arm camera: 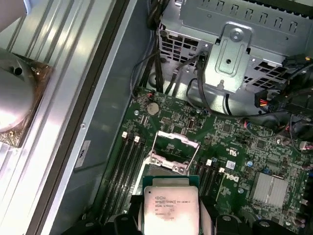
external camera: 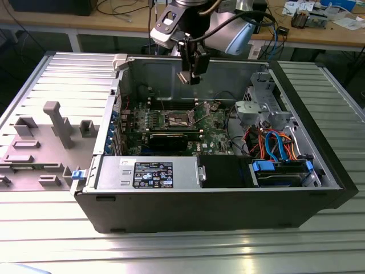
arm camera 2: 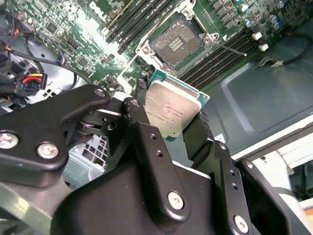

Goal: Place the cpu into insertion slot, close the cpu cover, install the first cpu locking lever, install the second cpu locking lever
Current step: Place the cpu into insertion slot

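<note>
The cpu [arm camera 2: 171,105] is a small square chip with a grey metal face and green edge, held by two opposite edges between my black fingers [arm camera 2: 142,122]. In the exterior view my gripper [external camera: 191,75] hangs above the open computer case, well over the motherboard [external camera: 208,123]. It is shut on the cpu [arm camera: 170,201]. The insertion slot [arm camera 2: 177,43] lies open and bare below, a dark square in a silver frame. The cpu cover [arm camera: 168,164] stands raised at the slot's edge. A thin locking lever [arm camera 2: 230,49] sticks out beside the slot.
The case walls [external camera: 171,71] surround the board. A metal drive cage [external camera: 256,108] with orange and blue cables [external camera: 274,145] stands toward the exterior view's right. The power supply [external camera: 148,171] sits in front. Grey fixtures [external camera: 57,123] lie on the table outside.
</note>
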`<state>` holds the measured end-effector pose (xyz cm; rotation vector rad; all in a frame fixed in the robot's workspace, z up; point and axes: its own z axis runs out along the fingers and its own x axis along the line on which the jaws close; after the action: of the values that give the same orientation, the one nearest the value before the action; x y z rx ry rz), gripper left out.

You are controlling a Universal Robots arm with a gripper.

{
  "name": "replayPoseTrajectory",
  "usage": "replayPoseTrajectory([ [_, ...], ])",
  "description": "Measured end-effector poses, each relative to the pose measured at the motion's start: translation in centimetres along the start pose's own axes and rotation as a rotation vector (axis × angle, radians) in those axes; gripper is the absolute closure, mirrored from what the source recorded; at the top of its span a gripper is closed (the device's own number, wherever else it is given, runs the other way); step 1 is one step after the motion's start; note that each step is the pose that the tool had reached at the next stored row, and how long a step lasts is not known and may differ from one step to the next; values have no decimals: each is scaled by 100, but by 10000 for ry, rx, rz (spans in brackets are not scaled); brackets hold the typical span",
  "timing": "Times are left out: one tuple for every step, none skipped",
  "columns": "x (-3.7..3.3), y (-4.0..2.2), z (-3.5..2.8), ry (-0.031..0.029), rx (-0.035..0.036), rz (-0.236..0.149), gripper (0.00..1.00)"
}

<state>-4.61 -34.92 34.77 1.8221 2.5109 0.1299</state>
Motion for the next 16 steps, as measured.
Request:
replayPoseTrajectory([
  [0, 0, 1, -12, -2, 130, 45],
  [0, 0, 2, -17, -3, 189, 45],
  [0, 0, 2, -21, -5, 240, 45],
  [0, 0, 3, -22, -5, 247, 45],
  [0, 0, 3, -22, -5, 247, 45],
  [0, 0, 3, -22, -5, 247, 45],
  [0, 0, 3, -22, -5, 248, 45],
  [0, 0, 3, -22, -5, 248, 45],
  [0, 0, 3, -22, -5, 248, 45],
  [0, 0, 3, -22, -5, 248, 45],
  [0, 0, 3, -22, -5, 248, 45],
  [0, 0, 3, -22, -5, 248, 45],
  [0, 0, 2, -22, -5, 248, 45],
  [0, 0, 3, -22, -5, 248, 45],
  [0, 0, 3, -23, -5, 259, 45],
  [0, 0, 3, -25, -5, 276, 45],
])
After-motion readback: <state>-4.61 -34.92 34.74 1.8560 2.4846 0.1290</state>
